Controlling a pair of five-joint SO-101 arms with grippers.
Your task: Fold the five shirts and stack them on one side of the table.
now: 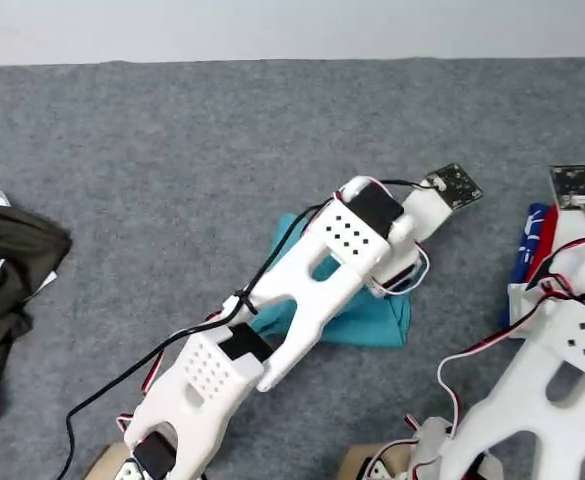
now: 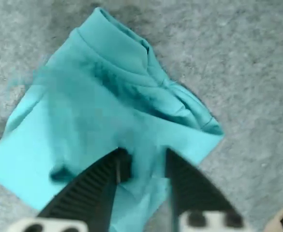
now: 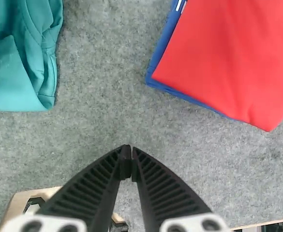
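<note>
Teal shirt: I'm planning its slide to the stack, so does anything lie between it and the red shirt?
Nothing visible: bare mat separates the teal shirt from the red shirt. The shut right claw hangs by that gap.

Bright, even light with only faint shadows.

The high view sits fixed above the grey tabletop (image 1: 152, 180) and looks steeply down, with a strip of pale wall (image 1: 272, 30) at 12 o'clock and the left arm (image 1: 302, 290) and right arm (image 1: 562, 380) entering from 6 o'clock. The left wrist view looks down along the left jaws from close above the teal shirt (image 2: 107, 106). The right wrist view faces down past the right jaws from farther up. The teal shirt (image 1: 372, 322) (image 3: 20, 58) is common to all three views. The red shirt (image 3: 228, 58) is shared with the high view, where the red shirt (image 1: 544, 240) lies at 3 o'clock.
</note>
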